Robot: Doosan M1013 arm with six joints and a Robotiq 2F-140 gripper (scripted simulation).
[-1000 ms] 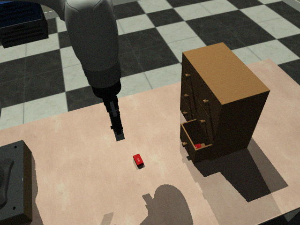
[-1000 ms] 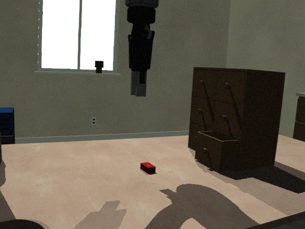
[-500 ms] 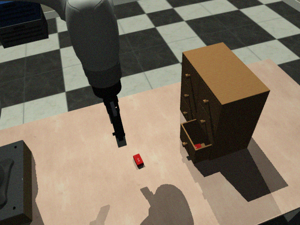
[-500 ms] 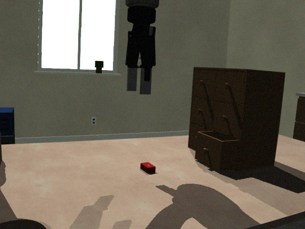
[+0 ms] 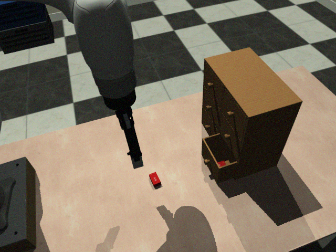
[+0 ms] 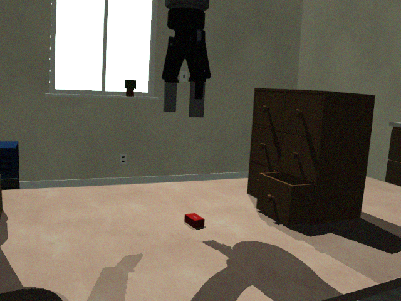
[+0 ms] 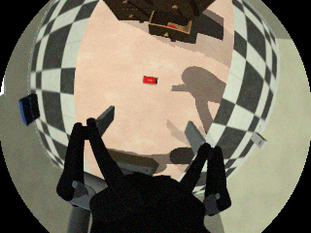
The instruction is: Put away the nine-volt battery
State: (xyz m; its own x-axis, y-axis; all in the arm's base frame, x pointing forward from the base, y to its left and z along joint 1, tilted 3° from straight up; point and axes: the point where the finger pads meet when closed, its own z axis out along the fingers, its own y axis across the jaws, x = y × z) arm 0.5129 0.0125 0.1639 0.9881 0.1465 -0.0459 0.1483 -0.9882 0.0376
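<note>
My arm is a fat, smooth, pale grey tube ending in a darker grey band and a black collar. Below that the tool is matt black, with two angular linkages branching off a blocky body and flat grey fingertips. I see no cables or markings.

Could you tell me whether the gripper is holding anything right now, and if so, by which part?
Nothing is held. The gripper hangs open high above the table, and the red battery lies on the table, untouched.
</note>
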